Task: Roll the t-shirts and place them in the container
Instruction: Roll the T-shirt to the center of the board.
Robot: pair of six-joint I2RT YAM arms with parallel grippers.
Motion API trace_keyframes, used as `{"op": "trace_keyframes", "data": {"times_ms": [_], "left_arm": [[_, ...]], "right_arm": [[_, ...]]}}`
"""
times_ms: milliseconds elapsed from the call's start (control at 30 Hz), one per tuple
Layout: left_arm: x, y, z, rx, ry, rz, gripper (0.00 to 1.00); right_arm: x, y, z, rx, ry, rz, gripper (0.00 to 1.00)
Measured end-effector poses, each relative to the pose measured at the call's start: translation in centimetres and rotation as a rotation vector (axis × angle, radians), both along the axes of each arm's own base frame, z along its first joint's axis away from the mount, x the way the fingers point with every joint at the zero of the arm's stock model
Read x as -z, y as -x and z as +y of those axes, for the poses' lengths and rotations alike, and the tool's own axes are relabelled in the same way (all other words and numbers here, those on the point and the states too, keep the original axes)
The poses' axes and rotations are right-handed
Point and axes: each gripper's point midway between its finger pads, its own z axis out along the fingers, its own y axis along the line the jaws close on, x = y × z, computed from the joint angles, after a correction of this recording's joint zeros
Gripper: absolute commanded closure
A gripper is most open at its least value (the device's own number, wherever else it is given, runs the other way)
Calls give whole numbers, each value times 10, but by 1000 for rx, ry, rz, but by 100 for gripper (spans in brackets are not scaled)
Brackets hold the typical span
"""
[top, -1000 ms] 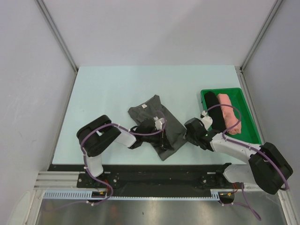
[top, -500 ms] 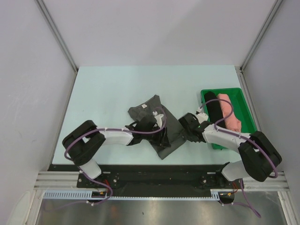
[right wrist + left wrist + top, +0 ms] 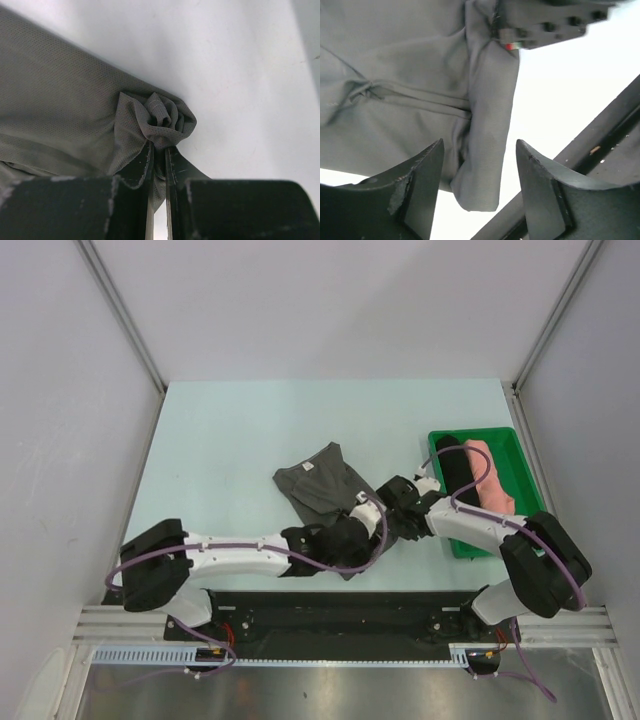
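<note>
Grey cloth sits at the middle of your top view: the grey t-shirt (image 3: 315,480) lies spread and rumpled on the pale table (image 3: 250,420), its small white neck label facing up near the upper edge of the cloth. Both arms meet at the shirt's lower right corner.

Your left gripper (image 3: 358,528) reaches in from the lower left of the frame and hovers over that corner. In the left wrist view its fingers (image 3: 420,185) stand well apart with nothing pinched between them. A folded strip of the shirt runs down the middle of that frame, in the gap between the fingers, and the cloth fills the upper left.

Your right gripper (image 3: 392,502) comes in from the right, just beside the left one. In the right wrist view its jaws are pressed nearly together on a small bunched knot of the grey fabric (image 3: 160,117), which puckers just above the fingertips at the frame's centre. The rest of the shirt trails off to the left.

At the right of the top view, well apart from the shirt, the green tray (image 3: 520,455) holds a black roll (image 3: 452,462) and a salmon-pink roll (image 3: 492,478) side by side.
</note>
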Motion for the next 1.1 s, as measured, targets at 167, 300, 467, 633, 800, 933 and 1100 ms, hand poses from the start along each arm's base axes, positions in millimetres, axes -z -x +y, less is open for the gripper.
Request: {"op": "trace_keyframes", "data": {"times_ms": [167,300,467,633,800,933,1100], "left_arm": [[-2,11,-15,24,-92,-134,31],[10,22,-24,57,-170,-198,31],[31,26,-25,74,-256,-240,32],[40,22,-21,64,-296,-259,35],[47,21,-22,61,-308,-263,45],[53,18,-21,58,-302,-252,54],[62,10,-15,43,-287,-220,73]], "right_arm": [[1,0,1,-7,6,16,100],[1,-1,0,-5,7,24,100],[1,-1,0,-3,4,33,100],[1,-1,0,-3,3,36,100],[1,-1,-1,-2,1,39,100],[1,-1,0,-2,-1,40,100],[1,-1,0,-5,-4,41,82]]}}
